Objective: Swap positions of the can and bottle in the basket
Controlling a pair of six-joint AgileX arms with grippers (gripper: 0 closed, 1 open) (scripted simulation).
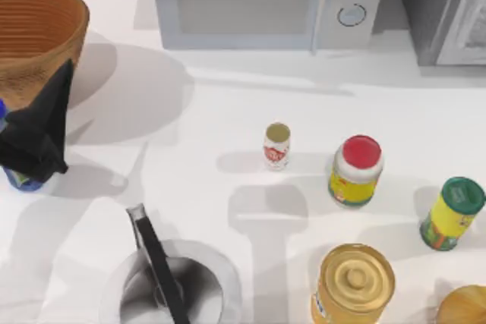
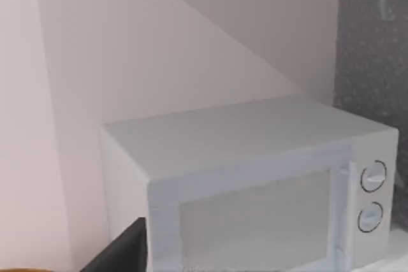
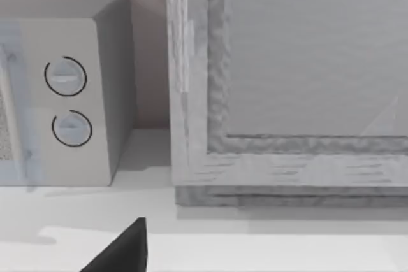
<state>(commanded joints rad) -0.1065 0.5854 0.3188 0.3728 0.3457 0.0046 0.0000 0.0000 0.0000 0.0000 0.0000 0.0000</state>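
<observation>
Can (image 1: 277, 146): top view, upright on the table (image 1: 228, 149), in front of the microwave (image 1: 266, 1), well right of the basket (image 1: 34, 36). Probably light, rigid, slippery; grip mid-body. Red label, unreadable.
Left gripper (image 1: 30, 146): over the bottle (image 1: 19, 180), before the basket; finger state cannot be told.
Left wrist view: microwave, no lettering.
Right wrist view: microwave dials (image 3: 67, 101).

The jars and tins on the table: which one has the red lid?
The red-capped jar, right of the small can. The others have green or gold tops.
</observation>
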